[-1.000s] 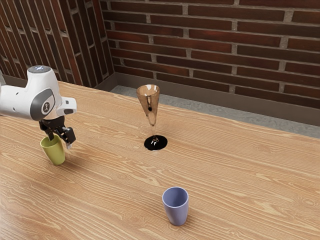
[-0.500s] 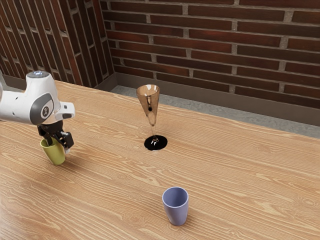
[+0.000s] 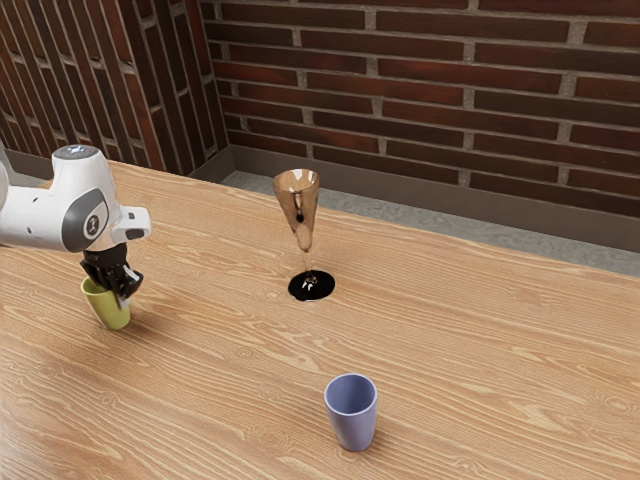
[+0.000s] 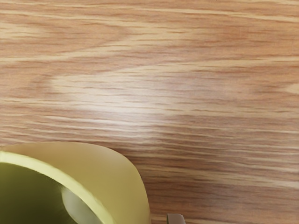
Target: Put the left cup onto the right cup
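On the wooden table (image 3: pixel 480 330), the black gripper (image 3: pixel 112 283) pinches the green cup (image 3: pixel 105 306) by its rim. Next, likely: a steady lift toward the blue cup (image 3: pixel 351 410), clear of the champagne flute (image 3: pixel 298 215).

Bare table (image 3: pixel 480 330) between green cup (image 3: pixel 105 305) and purple cup (image 3: pixel 351 410); 1 glass (image 3: pixel 299 215) well aside.

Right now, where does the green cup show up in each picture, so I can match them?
Exterior view: the green cup sits at the exterior view's left, just under the gripper, far from the blue cup.
Wrist view: the green cup is close up beneath the gripper, with its rim and wall showing.
Shared landmark: the wooden table, whose grain runs beside the cup.
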